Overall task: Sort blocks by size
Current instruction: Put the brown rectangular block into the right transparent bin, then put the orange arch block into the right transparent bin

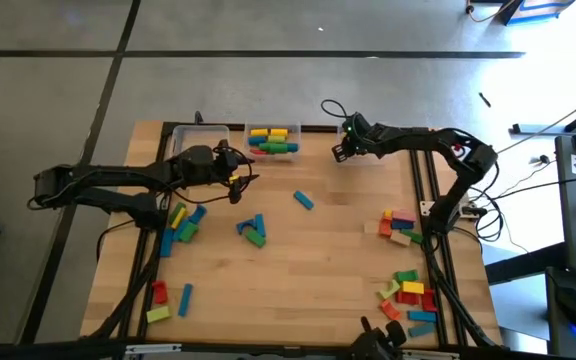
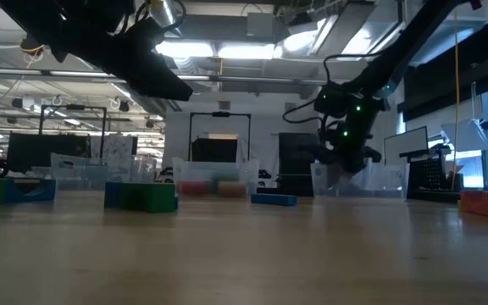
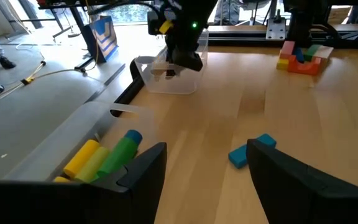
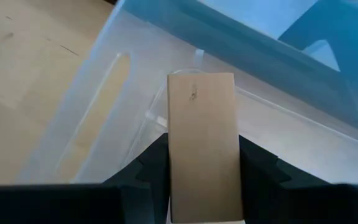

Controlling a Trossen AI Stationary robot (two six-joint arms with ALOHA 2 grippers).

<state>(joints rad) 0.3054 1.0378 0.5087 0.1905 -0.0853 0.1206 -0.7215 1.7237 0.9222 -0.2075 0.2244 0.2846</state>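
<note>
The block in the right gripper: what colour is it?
Plain light wood, unpainted; the right wrist view shows it best.

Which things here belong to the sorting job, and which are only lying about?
Job: wooden block between the right arm's fingers; loose blue block; block pile; clear bin holding blocks.
Lying about: cables; small dark stick.

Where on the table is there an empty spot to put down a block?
The table's bare middle, between the lone blue block and the near edge. It's crowded by the left pile, right pile and near-right pile.
</note>
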